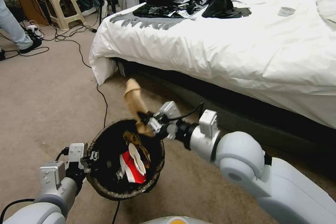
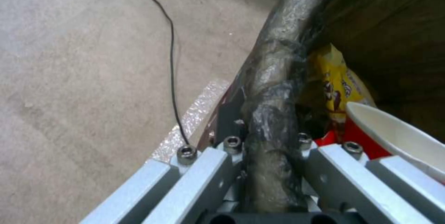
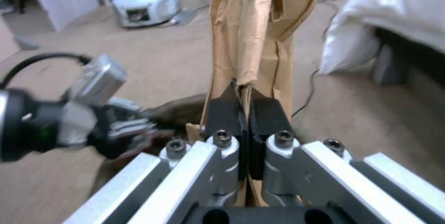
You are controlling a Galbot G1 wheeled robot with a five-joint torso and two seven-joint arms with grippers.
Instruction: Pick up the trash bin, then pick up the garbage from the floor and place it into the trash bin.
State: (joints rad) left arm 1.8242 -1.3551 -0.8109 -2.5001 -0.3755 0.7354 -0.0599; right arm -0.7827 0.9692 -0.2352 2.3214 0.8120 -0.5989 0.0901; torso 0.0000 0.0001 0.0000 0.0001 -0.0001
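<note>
You are in a bedroom with a beige carpet floor (image 1: 45, 94); a bed with a white duvet (image 1: 227, 45) fills the 1 to 3 o'clock part of the head view, and a thin black cable (image 1: 103, 105) runs over the carpet toward 12 o'clock from the bin.

The small round trash bin with a dark bag liner (image 1: 105, 185) is at 6 to 7 o'clock in the head view, held off the floor. Your left gripper (image 1: 91, 156) has its jaws clamped on the lined rim at the bin's 9 o'clock side; in the left wrist view the rim (image 2: 273, 112) passes straight between the two jaws. Inside lie a red and white paper cup (image 1: 133, 166) and a yellow printed snack wrapper (image 2: 336, 85).

Your right gripper (image 1: 147, 120) is at the bin's 1 o'clock edge, its jaws pressed together on the lower end of a long crumpled brown paper piece (image 1: 134, 99). The paper stands up and leans toward 11 o'clock, with its top well outside the rim.

I judge the step in hand is dropping this paper in. To do it well, you should bring the right gripper more over the middle of the opening and tilt the paper inward before you let go, because it is long and light and could fall over the edge. Keep the left grip steady, so the bin does not tip.
</note>
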